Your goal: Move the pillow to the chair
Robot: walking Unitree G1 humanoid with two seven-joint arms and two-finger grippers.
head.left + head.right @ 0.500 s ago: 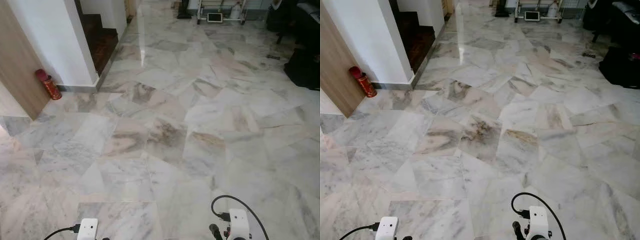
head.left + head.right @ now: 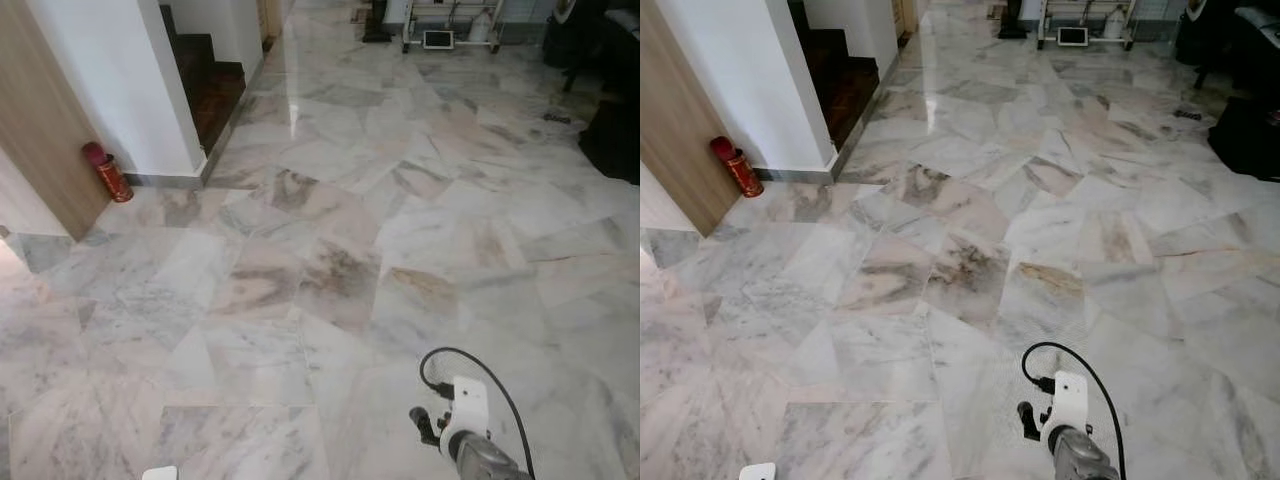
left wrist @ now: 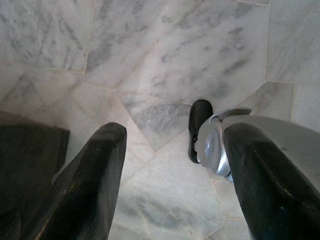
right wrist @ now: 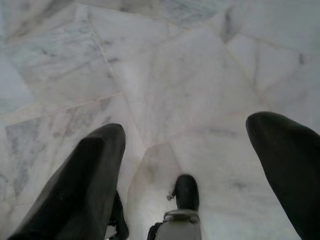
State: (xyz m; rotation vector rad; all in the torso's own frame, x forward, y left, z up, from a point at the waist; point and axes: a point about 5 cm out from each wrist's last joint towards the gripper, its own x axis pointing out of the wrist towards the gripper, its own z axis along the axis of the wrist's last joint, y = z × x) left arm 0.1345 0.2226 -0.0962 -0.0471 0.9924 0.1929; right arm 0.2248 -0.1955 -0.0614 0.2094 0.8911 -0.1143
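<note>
Pillow and chair: from these pictures I cannot tell where they are, since the head camera looks down on a wide marble floor (image 2: 330, 260) with grey and brown veins.

On the robot's left stands a white wall (image 2: 120, 80), and a wooden panel (image 2: 35, 120) is beside it. A red fire extinguisher (image 2: 108, 172) stands on the floor in the corner between the two, touching the foot of the wall. Past the white wall, dark stairs (image 2: 212, 85) go up. Far ahead a white cart (image 2: 445, 25) stands on the floor with a small screen (image 2: 438, 39) on its low part. Dark furniture (image 2: 612, 130) is at the far right.

At the bottom of the head view the right arm (image 2: 480, 455) comes in, silver, with a white camera box (image 2: 468, 403) on the wrist and a black cable (image 2: 470, 358) that loops above it. A white corner of the left wrist box (image 2: 160, 472) is at the bottom edge.

The left gripper (image 3: 177, 127) hangs over the floor with its fingers (image 3: 95, 175) well apart and nothing between them. Below it a silver and black part of the robot's own body (image 3: 210, 145) shows. The right gripper (image 4: 187, 125) also hangs over bare marble. Its fingers (image 4: 90, 170) are wide apart and hold nothing, and a black part of the robot (image 4: 186, 192) shows under it
</note>
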